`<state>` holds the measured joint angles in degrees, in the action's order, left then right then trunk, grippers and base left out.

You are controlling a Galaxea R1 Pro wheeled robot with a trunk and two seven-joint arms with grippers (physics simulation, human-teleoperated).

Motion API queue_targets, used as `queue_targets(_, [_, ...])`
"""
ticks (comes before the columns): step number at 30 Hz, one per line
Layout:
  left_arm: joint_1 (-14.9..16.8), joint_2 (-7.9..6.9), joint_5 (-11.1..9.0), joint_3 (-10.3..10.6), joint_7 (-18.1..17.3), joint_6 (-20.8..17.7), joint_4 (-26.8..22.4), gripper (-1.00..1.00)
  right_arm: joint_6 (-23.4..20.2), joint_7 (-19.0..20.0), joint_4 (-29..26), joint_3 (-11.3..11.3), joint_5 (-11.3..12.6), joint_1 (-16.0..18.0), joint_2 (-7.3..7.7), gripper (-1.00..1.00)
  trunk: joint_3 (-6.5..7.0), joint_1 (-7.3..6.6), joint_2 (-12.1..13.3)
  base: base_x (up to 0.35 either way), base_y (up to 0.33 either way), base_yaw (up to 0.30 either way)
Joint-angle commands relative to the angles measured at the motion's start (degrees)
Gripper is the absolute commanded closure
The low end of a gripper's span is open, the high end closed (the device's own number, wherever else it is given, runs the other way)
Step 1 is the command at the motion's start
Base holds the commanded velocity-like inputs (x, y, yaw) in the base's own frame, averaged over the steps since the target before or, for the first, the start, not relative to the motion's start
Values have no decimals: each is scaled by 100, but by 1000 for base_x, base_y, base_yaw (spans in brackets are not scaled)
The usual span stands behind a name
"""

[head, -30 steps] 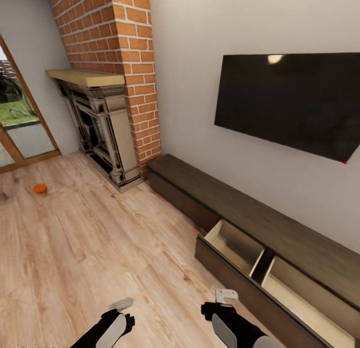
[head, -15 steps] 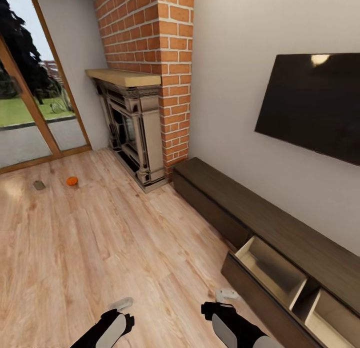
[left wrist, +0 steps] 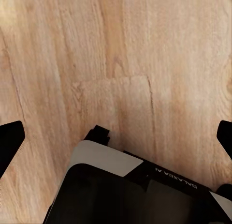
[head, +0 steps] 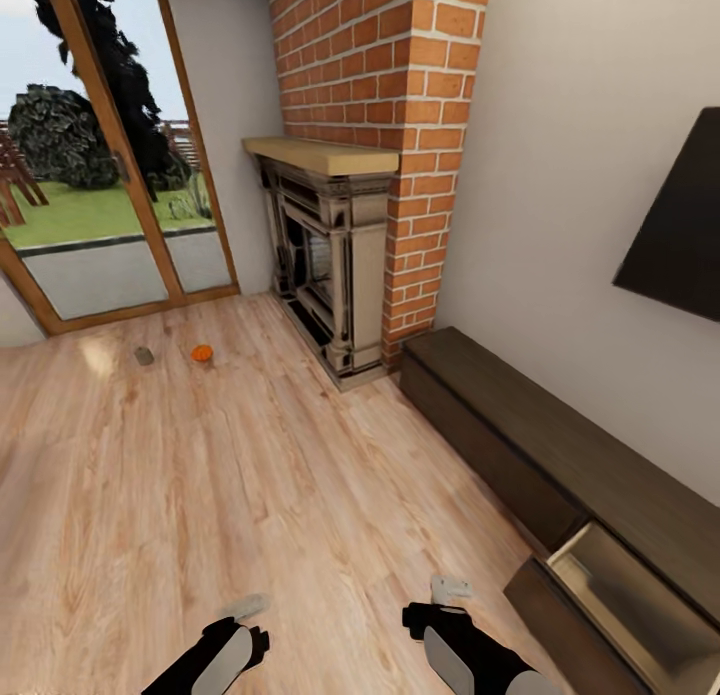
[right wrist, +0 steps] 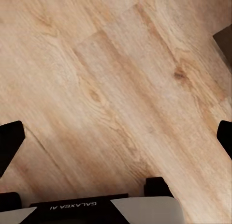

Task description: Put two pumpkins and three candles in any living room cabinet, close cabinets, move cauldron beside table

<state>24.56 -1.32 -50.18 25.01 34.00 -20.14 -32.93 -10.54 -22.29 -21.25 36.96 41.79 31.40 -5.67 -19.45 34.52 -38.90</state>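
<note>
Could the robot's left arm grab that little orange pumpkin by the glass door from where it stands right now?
Probably not. The pumpkin lies far across the wooden floor, beside a candle, while the left gripper hangs close to the robot's body. Nothing blocks the way; it would likely need to drive closer.

1. The place was a home living room, rendered in simulation.
2. Pale wood plank floor [head: 200,475] ran wall to wall.
3. A red brick chimney breast [head: 390,85] rose above an ornate carved fireplace [head: 325,255] with a light wood mantel.
4. A flat dark television [head: 680,245] hung on the plain wall.
5. Beneath it stood a long low dark brown cabinet [head: 520,445], one drawer pulled out.
6. Tall wood-framed glass doors [head: 110,175] gave onto a lawn and trees.
</note>
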Motion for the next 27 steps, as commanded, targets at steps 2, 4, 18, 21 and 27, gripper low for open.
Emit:
queue_targets(2, [5,-8,-36,45,42,-17,-12,-100,-28,-47,-11,48,31,6,4,-100,-8,4,-6,275,220,291])
queue_targets(4, [5,-10,-36,42,42,-17,-12,-100,-30,-47,-11,48,31,6,4,-100,-8,4,-6,275,220,291])
queue_targets(18, [5,-8,-54,40,39,-19,-12,-100,-33,-55,-11,57,30,4,4,-100,-8,4,-6,271,229,291])
queue_targets(21, [5,-8,-54,40,37,-18,-11,-100,-33,-56,-11,57,30,3,4,-100,-8,4,-6,258,246,291])
queue_targets(27, [5,-8,-54,40,37,-17,-12,-100,-33,-49,-11,57,30,2,4,-100,-8,4,-6,258,246,291])
